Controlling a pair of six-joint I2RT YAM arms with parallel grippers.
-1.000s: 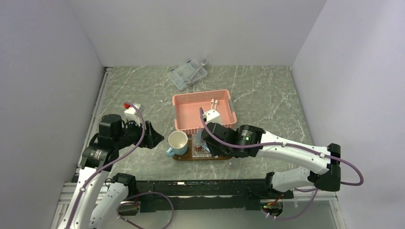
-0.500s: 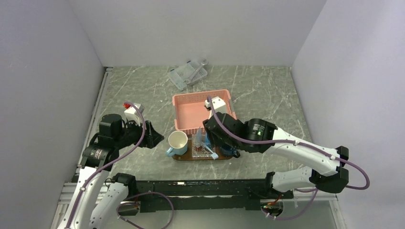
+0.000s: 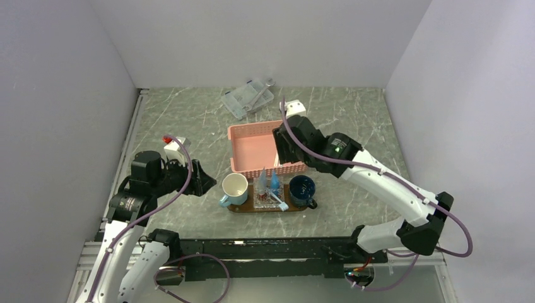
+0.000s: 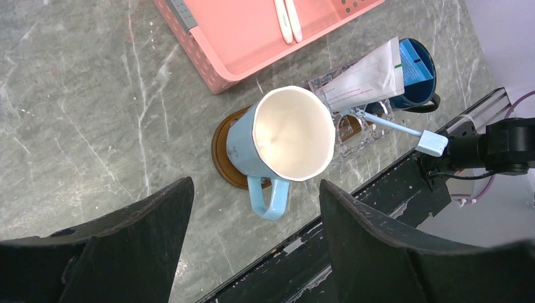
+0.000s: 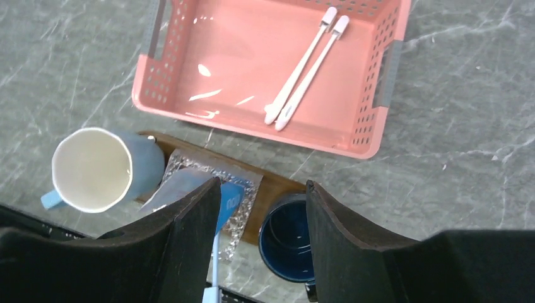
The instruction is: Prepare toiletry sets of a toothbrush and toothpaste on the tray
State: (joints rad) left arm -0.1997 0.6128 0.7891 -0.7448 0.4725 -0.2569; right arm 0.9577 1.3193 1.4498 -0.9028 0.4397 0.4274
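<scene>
The tray [image 5: 282,187] lies clear of the spread right end effector [image 5: 262,187], untouched.

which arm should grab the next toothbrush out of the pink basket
Right. The open right gripper hangs by the pink basket with both toothbrushes in its view; the left gripper sits farther, past the pale mug.

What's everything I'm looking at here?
tray: one, dark brown, near table edge
light-blue mug: one, cream inside, tray's left end
dark-blue mug: one, tray's right end
clear holder: one, tray's middle
toothpaste tubes: two, bright blue and paler blue, upright in the holder
toothbrush: one, pale blue, leaning off the holder
white toothbrushes: two, in the pink basket
pink basket: one, behind the tray
clear plastic box: one, table's far side
table: grey marble
left hand: open, left of the light-blue mug
right hand: open, over the basket's near side
</scene>
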